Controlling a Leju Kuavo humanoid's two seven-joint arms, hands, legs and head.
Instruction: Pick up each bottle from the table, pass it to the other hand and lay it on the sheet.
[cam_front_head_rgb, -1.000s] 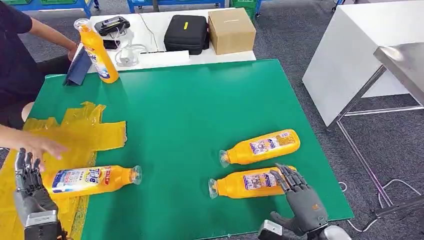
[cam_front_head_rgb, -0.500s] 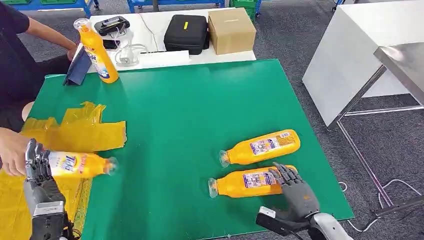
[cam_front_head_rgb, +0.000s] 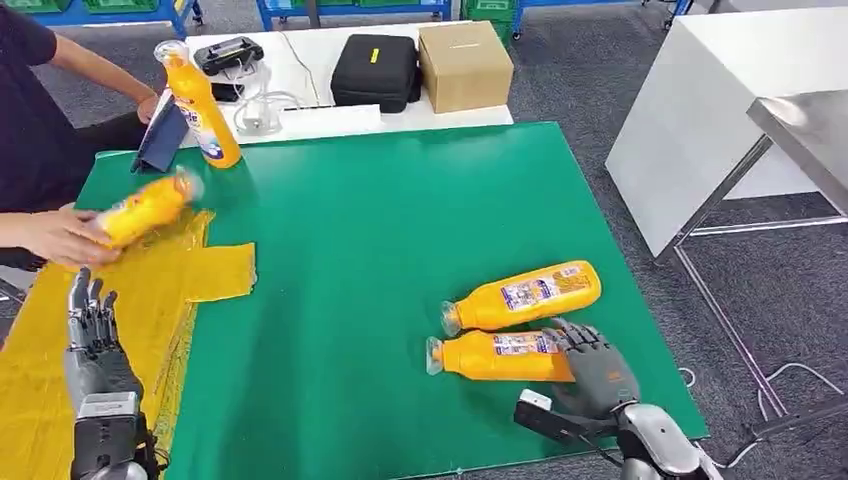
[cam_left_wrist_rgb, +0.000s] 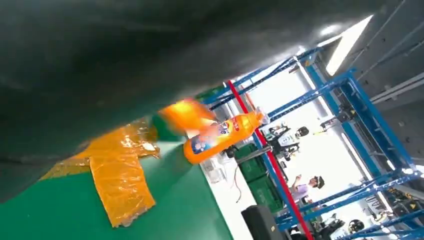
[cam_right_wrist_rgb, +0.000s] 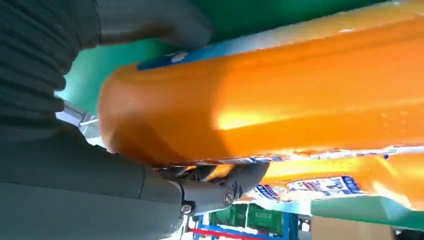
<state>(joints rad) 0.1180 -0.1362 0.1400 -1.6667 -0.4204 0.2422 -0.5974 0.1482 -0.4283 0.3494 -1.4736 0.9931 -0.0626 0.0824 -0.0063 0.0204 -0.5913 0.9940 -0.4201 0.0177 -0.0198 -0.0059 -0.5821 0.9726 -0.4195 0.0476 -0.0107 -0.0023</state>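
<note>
The green bench (cam_front_head_rgb: 380, 250) carries a crumpled yellow sheet (cam_front_head_rgb: 60, 330) along its left edge. Near the bench's front right corner two orange bottles lie side by side, touching: the nearer bottle (cam_front_head_rgb: 495, 357) and the farther bottle (cam_front_head_rgb: 525, 294). My right hand (cam_front_head_rgb: 595, 372) has its fingers (cam_front_head_rgb: 572, 335) wrapped round the base end of the nearer bottle, thumb on the other side. My left hand (cam_front_head_rgb: 92, 340) is raised over the sheet, fingers spread, holding nothing. A person's hand (cam_front_head_rgb: 55, 235) holds a third bottle (cam_front_head_rgb: 145, 208) above the sheet's far end. A fourth bottle (cam_front_head_rgb: 203, 110) stands upright at the far left corner.
</note>
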